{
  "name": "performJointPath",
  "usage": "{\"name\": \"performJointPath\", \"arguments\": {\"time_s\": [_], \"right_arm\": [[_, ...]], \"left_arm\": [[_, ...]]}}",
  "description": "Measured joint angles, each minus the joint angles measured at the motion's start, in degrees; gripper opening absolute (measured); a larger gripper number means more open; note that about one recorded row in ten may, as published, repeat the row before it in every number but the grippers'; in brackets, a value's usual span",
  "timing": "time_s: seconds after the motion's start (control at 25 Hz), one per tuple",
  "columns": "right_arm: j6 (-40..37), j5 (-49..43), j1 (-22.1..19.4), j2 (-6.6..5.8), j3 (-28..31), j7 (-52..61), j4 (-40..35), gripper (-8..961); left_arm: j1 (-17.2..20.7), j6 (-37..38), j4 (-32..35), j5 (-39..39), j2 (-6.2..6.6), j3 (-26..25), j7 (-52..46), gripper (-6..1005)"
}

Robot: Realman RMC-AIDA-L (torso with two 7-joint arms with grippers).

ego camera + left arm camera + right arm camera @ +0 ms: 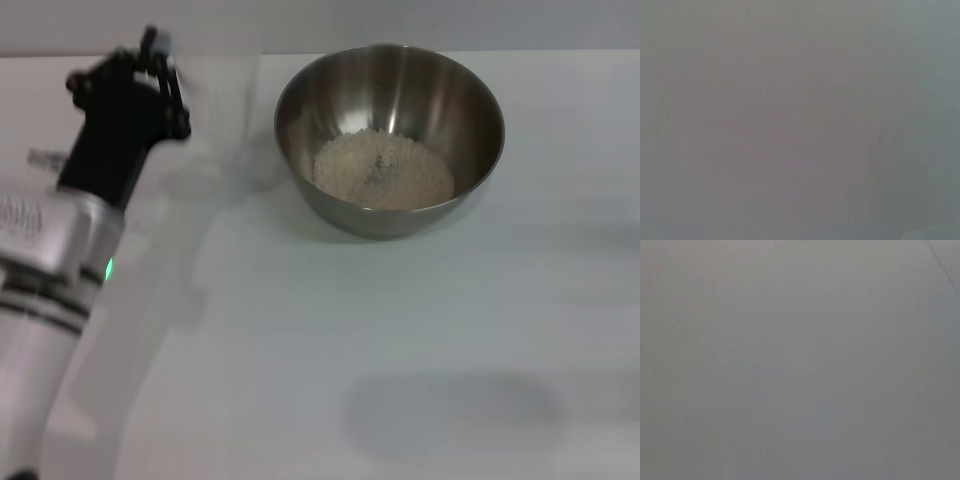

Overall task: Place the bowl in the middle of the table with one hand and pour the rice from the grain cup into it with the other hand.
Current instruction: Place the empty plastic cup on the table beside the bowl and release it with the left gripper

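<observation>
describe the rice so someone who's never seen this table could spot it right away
Start at the white table and find the large steel bowl standing toward its far side, right of the left gripper. The rice is the pale, off-white heap in the bowl's bottom, grainy and matte against the shiny grey metal around it.

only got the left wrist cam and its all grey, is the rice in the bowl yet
Observer: Yes, the rice lies in a heap inside the bowl, which stands upright on the table.
Operator: where's my left claw then
Observer: The left claw is off to the bowl's left, apart from it.
Operator: and the right one
Observer: The right claw shows in no view.
</observation>
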Motion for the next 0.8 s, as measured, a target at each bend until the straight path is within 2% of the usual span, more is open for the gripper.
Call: {"name": "performJointPath", "arguments": {"time_s": [0.12, 0.32, 0.8], "right_arm": [[-0.37, -0.02, 0.36, -0.02, 0.0, -0.42, -0.01, 685], [-0.78, -0.61, 0.68, -0.04, -0.01, -1.37, -0.08, 686], [-1.4, -0.82, 1.02, -0.1, 0.0, -1.61, -0.13, 685]], "left_arm": [[2.76, 2.53, 1.42, 0.28, -0.17, 2.52, -0.03, 42], [4.19, 1.84, 2.35, 0.29, -0.3, 2.73, -0.13, 43], [1.77, -7.75, 6.22, -0.05, -0.33, 2.85, -0.63, 44]]}}
